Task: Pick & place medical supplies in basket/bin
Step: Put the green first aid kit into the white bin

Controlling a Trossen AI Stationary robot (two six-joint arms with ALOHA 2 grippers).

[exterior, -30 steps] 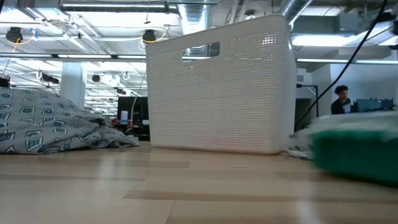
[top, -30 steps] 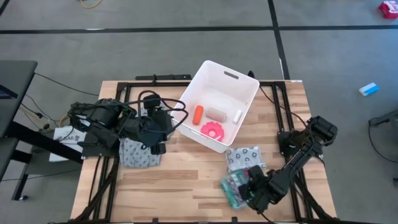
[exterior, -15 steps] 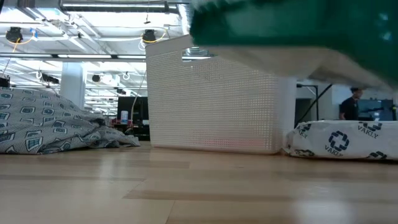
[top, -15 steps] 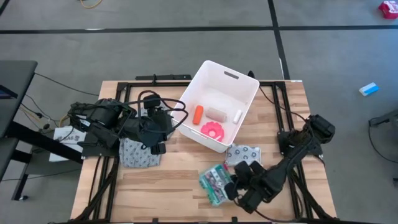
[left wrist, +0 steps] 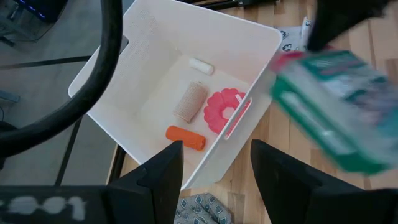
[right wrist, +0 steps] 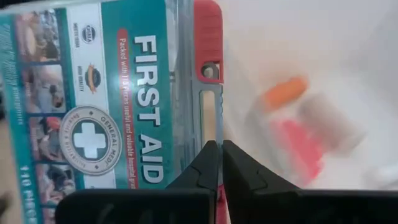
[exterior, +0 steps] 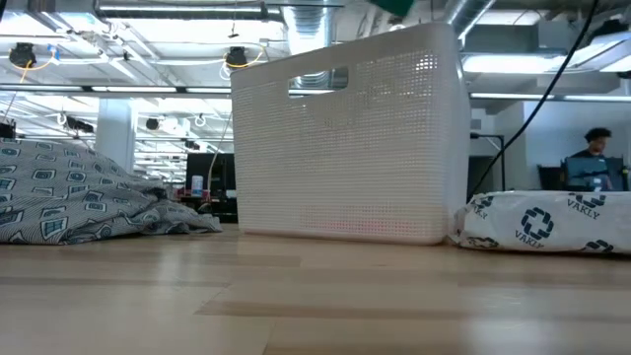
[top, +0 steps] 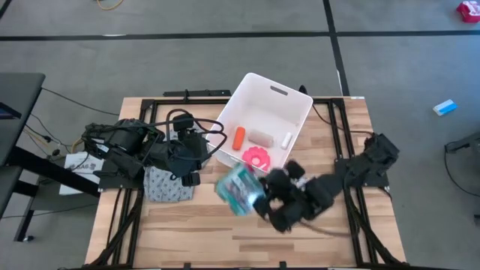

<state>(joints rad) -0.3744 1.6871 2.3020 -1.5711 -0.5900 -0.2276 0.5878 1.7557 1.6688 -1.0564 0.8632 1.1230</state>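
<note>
A pale wooden table [top: 210, 225] on a black frame stands on a grey floor, with an open workshop visible beyond it in the low view. Above the boards just in front of the bin, the right gripper [top: 259, 196] is closed on the green-and-red printed first aid box [top: 238, 189], its two dark fingers [right wrist: 214, 163] pinched together on the box's red edge beside the clasp, so the box hangs off the table, tilted. The grip sits at one rim, not across the middle; I judge the box to be stiff, light plastic with a slick printed face, likely to swing or slip from so narrow a hold, and a hold across its body would be steadier. Just beyond it stands the large white rectangular plastic tub [top: 296, 101], which already holds the orange cylinder [top: 238, 137], the beige gauze roll [top: 262, 136], the small white tube [top: 286, 139] and the pink round disc [top: 255, 157]. The clear spotted packet [exterior: 542, 223] lies on the table beside the tub's wall. The left gripper [left wrist: 214, 171] waits open beside the tub, over the grey patterned cloth [top: 166, 185].
</note>
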